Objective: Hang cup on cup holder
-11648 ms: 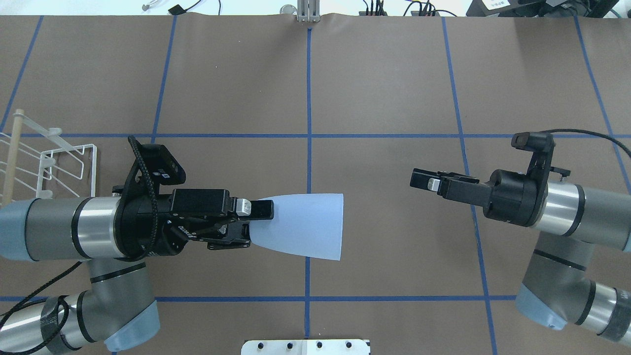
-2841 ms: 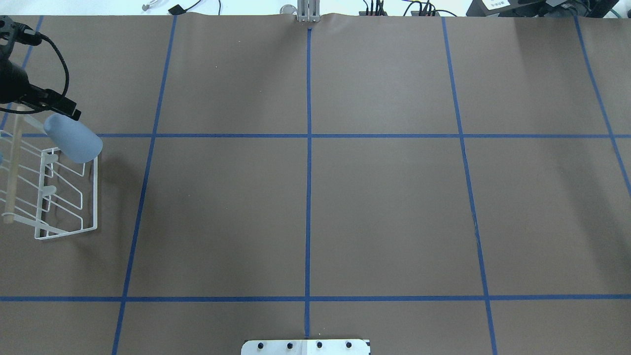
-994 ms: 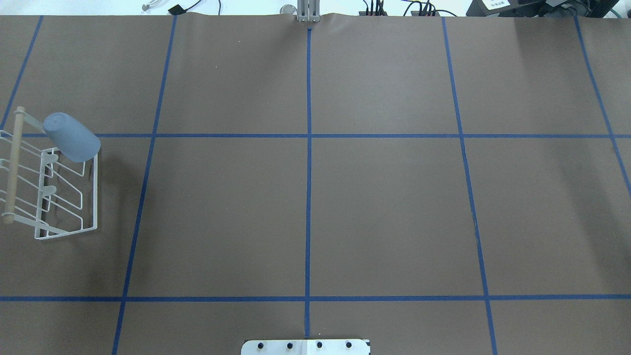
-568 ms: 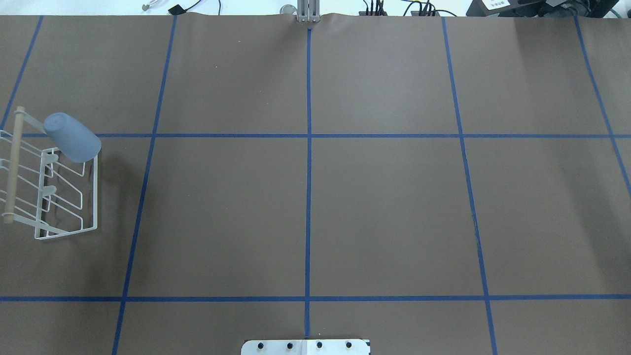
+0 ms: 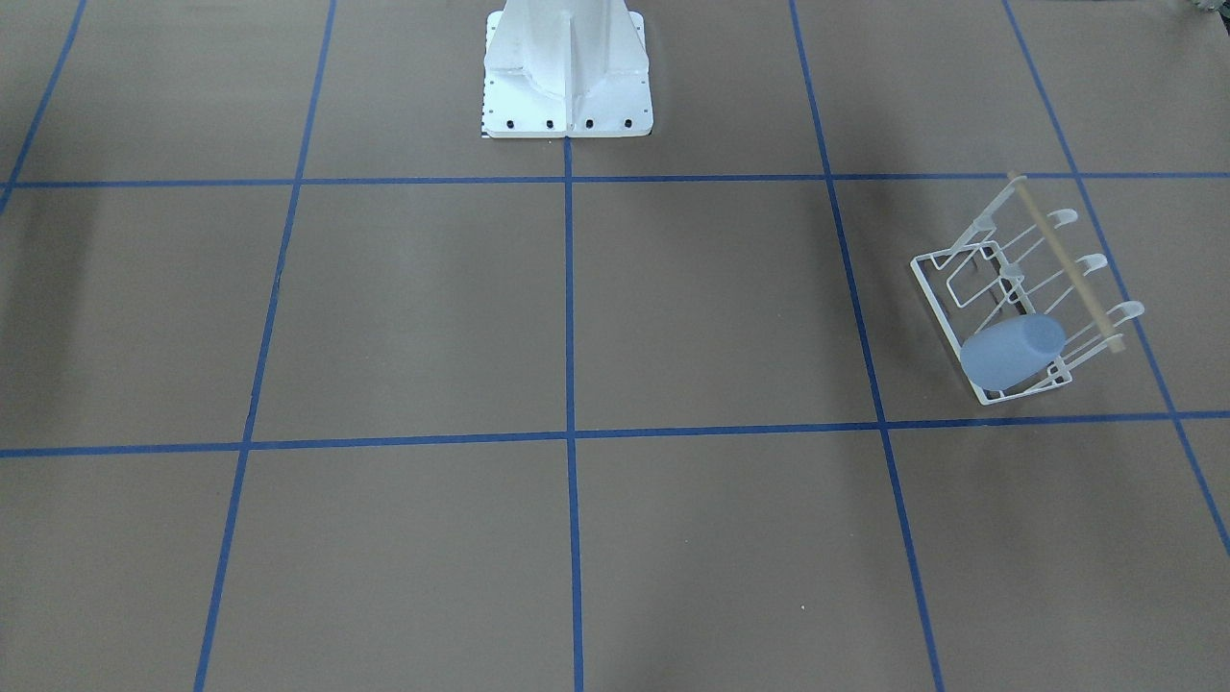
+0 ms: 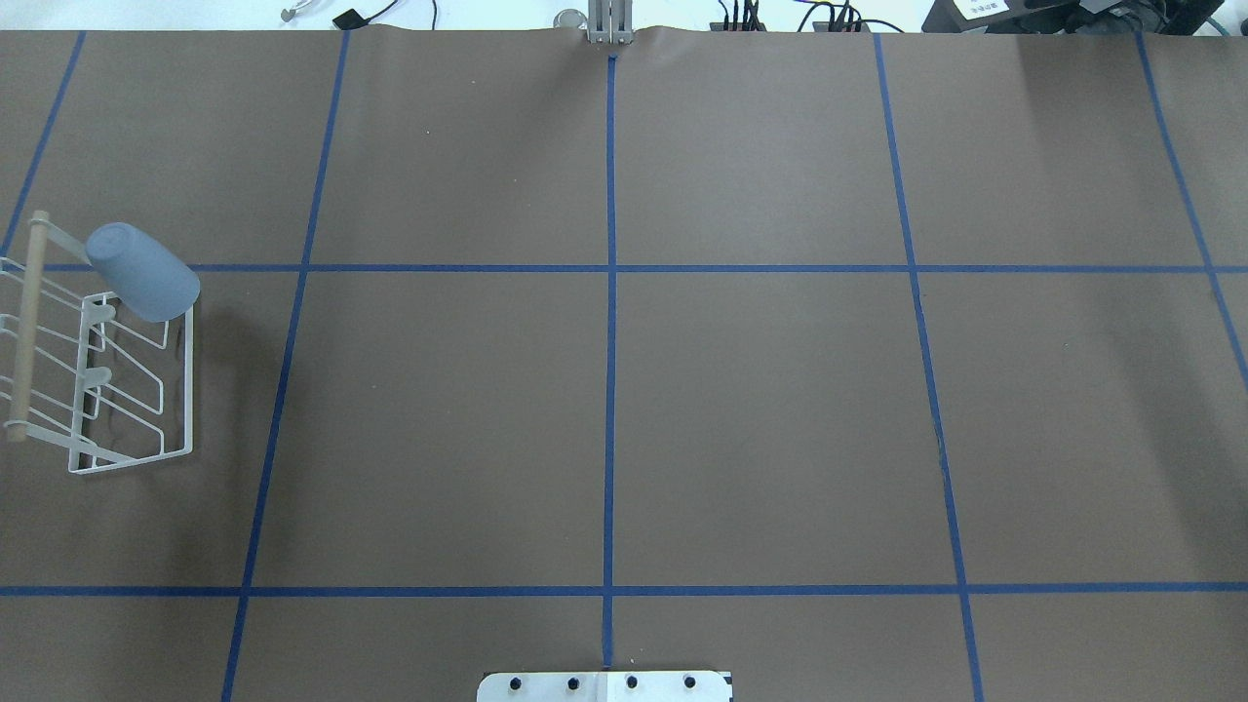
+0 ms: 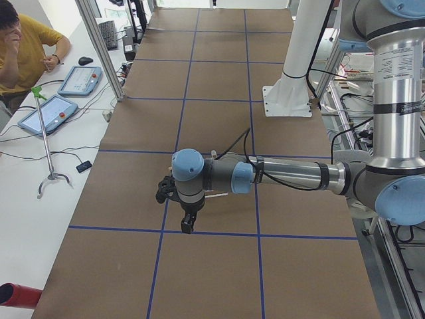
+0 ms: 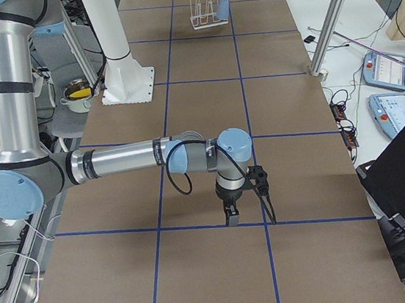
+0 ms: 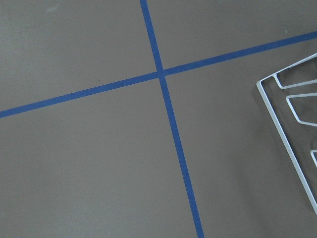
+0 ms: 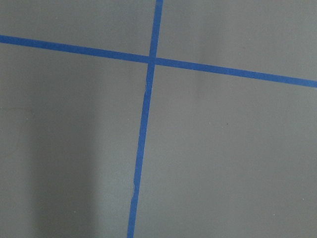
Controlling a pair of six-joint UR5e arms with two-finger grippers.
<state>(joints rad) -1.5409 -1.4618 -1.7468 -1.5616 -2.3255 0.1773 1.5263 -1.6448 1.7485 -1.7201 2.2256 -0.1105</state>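
Observation:
The pale blue cup [image 6: 141, 272] hangs mouth-down and tilted on the far end prong of the white wire cup holder [image 6: 26, 331] at the table's left edge. It also shows in the front-facing view [image 5: 1012, 353] on the holder [image 5: 1062, 259], and small in the exterior right view [image 8: 223, 8]. No gripper touches it. My left gripper [image 7: 188, 224] points down above the table near the holder; a corner of the holder's base [image 9: 288, 148] shows in the left wrist view. My right gripper [image 8: 231, 218] points down over the table's right part. I cannot tell whether either is open or shut.
The brown table cover with blue tape lines [image 6: 610, 390] fills the overhead view. The robot's white base [image 5: 567, 67] stands at the near edge. An operator [image 7: 20, 46] sits beyond the far edge with tablets [image 7: 80, 80]. The right wrist view shows only tape lines [image 10: 143, 129].
The left gripper carried the cup from mid-table to the holder, let it go and left the overhead view. In the last second nothing has visibly moved.

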